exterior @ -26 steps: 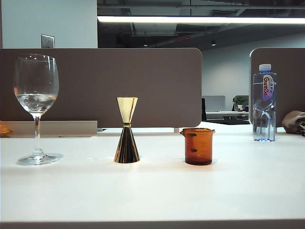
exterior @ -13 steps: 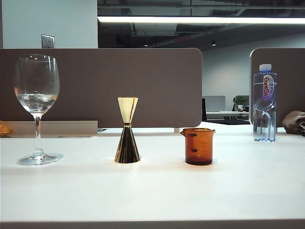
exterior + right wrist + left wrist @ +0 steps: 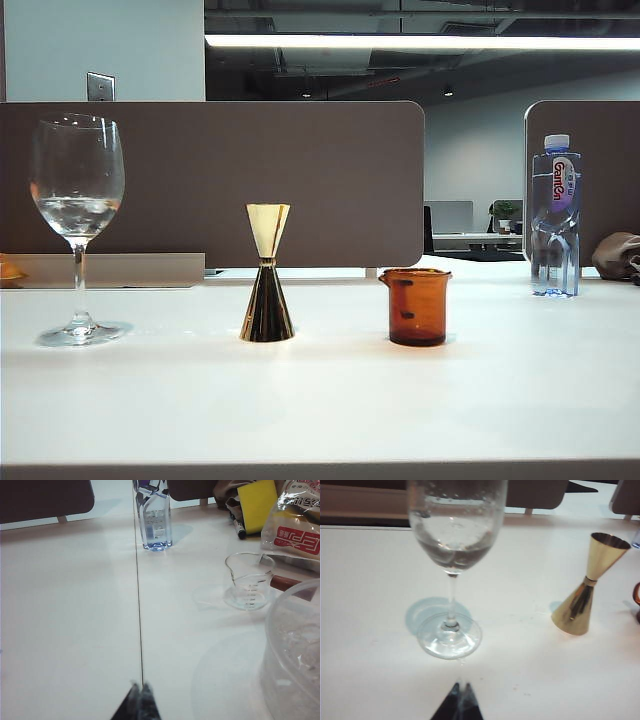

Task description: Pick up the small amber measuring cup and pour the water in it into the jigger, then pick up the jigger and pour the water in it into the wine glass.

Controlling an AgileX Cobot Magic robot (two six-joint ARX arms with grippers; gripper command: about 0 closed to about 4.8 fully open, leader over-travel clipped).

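Observation:
The wine glass (image 3: pixel 75 190) stands at the left of the table with water (image 3: pixel 77 213) low in its bowl. The gold jigger (image 3: pixel 267 275) stands upright at the middle, narrow cone up. To its right sits the small amber measuring cup (image 3: pixel 415 306). No gripper shows in the exterior view. In the left wrist view my left gripper (image 3: pixel 461 687) is shut and empty, a short way in front of the wine glass foot (image 3: pixel 450 636), with the jigger (image 3: pixel 588 587) off to one side. My right gripper (image 3: pixel 140 687) is shut and empty over bare table.
A white-capped plastic bottle (image 3: pixel 555 215) stands at the back right. The right wrist view shows that bottle (image 3: pixel 154 517), a clear measuring cup (image 3: pixel 248 580), a large clear plastic tub (image 3: pixel 295 650), a yellow sponge (image 3: pixel 256 502), a snack bag (image 3: pixel 300 520) and the table seam (image 3: pixel 138 605).

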